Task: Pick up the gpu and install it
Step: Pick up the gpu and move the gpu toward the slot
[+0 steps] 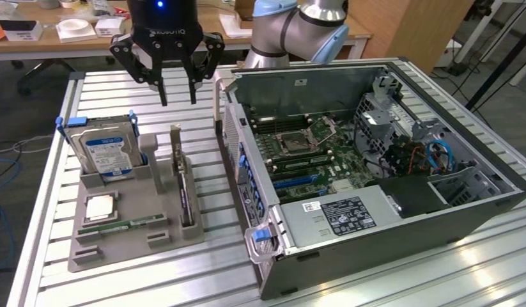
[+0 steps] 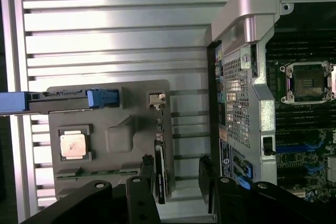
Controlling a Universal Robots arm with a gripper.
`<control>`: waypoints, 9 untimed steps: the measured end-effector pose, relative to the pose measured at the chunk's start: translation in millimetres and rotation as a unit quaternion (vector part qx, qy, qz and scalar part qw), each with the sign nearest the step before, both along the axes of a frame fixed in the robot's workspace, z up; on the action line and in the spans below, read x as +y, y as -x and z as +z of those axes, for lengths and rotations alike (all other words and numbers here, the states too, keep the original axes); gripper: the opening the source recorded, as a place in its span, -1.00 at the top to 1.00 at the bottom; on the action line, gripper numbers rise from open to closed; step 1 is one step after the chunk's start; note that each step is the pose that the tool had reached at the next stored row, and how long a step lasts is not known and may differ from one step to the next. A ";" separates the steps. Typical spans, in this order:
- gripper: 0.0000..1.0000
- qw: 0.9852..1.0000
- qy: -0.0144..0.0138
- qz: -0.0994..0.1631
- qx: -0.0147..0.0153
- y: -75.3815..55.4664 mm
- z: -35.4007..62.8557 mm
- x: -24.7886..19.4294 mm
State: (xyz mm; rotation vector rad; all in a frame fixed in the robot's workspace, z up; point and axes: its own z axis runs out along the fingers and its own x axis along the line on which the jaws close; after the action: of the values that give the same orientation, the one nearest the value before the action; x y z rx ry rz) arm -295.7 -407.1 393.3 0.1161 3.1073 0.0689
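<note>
Pincer: the black two-fingered pincer (image 1: 178, 97) (image 2: 177, 184) is hanging above the table with its fingers spread wide apart, gripping nothing.

Gpu: the thin, flat, dark gpu card with a silvery metal bracket at one end (image 1: 186, 195) (image 2: 161, 169) is standing on its edge in a slot of the holder. Nothing is touching it. In the wrist view it is lying below the gap between the fingers, close to one of them.

Holder: the grey plastic holder tray (image 1: 117, 246) (image 2: 123, 140) is sitting on the slatted silver metal table (image 1: 117, 89), just beside the computer case.

Other parts: a boxy silver hard drive with a blue-white label (image 1: 107, 152) is standing upright in the holder, to the exterior view's left of the gpu. A square silvery processor chip (image 1: 99, 208) (image 2: 72, 145) is lying flat in it, and a small green memory stick (image 1: 126, 224) is standing on its long edge in it.

Computer case: a dark grey computer case (image 1: 399, 230) (image 2: 247, 77) is lying open on the exterior view's right, showing its green motherboard (image 1: 305, 153).

Arm: a pale blue and silver robot arm (image 1: 297, 29) is rising behind the case.
</note>
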 end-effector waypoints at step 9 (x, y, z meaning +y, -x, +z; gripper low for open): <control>0.05 1.000 0.000 0.000 0.000 0.0 0.0 -4.8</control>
State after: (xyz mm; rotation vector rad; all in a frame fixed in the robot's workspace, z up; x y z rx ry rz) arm -295.7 -411.9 393.2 0.1161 3.1071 0.0690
